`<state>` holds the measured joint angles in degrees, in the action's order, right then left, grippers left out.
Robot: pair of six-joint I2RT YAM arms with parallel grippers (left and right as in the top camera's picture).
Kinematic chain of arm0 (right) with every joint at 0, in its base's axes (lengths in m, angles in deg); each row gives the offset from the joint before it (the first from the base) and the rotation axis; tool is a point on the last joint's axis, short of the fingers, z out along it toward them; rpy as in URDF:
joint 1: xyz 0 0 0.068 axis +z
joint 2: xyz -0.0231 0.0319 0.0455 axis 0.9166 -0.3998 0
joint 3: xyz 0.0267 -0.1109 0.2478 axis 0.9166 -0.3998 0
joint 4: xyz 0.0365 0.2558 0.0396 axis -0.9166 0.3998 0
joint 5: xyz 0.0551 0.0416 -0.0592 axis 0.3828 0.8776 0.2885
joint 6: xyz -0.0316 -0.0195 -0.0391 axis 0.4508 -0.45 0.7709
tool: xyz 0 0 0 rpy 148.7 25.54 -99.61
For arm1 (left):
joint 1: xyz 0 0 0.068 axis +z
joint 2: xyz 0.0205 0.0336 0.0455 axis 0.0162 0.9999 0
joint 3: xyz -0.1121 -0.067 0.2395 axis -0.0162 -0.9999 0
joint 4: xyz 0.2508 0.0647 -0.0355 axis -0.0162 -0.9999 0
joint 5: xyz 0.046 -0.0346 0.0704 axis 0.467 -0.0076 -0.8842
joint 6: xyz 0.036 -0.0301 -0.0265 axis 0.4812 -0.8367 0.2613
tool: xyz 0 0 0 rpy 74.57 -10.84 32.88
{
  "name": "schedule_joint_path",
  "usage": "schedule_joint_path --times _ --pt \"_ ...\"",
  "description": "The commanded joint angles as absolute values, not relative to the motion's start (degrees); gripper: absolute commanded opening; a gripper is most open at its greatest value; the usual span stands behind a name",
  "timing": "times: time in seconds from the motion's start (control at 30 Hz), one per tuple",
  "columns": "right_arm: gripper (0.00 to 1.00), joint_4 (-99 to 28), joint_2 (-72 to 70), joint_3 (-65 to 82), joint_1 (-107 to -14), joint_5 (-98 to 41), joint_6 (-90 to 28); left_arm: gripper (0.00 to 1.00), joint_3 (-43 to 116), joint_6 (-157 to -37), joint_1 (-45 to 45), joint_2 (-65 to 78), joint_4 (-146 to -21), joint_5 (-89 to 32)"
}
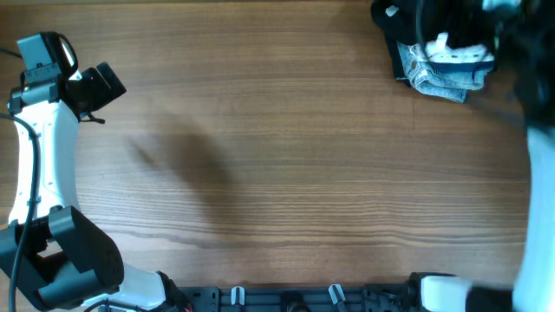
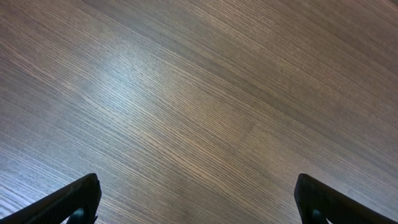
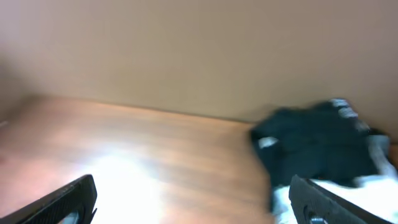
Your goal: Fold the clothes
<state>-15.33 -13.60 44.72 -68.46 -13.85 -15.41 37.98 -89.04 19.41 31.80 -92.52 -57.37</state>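
Sitting bunched at the far right corner of the table [image 1: 286,156], the clothes [image 1: 442,62] lie ahead and to the right of the right gripper [image 3: 193,202], the nearer one, spread wide and empty. The left gripper [image 2: 198,202], equally wide and empty, hangs well away from them.

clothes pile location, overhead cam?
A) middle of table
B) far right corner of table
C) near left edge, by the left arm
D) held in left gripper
B: the clothes lie bunched at the far right corner of the table, and the left gripper is open over bare wood.
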Motion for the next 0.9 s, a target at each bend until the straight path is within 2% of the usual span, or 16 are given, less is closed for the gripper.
schedule_joint_path --times 0.0,0.23,0.5,0.63,0.87 --pt "1.0 -11.72 -7.06 44.28 -66.1 -11.65 -22.4 1.0 38.35 -88.53 19.43 32.5 -92.39 -56.67" --pt "1.0 -3.28 0.15 44.28 -65.85 -13.88 -26.18 1.0 38.35 -88.53 19.43 32.48 -92.39 -56.67" --pt "1.0 1.35 2.57 41.18 -66.44 -31.89 -26.14 1.0 38.35 -88.53 19.43 32.48 -92.39 -56.67" --pt "1.0 -8.57 11.49 26.38 -67.69 -33.85 -25.57 1.0 38.35 -88.53 19.43 32.48 -92.39 -56.67" --pt "1.0 -34.54 36.37 -13.2 -69.96 -33.63 -26.16 1.0 38.35 -88.53 19.43 32.48 -92.39 -56.67"
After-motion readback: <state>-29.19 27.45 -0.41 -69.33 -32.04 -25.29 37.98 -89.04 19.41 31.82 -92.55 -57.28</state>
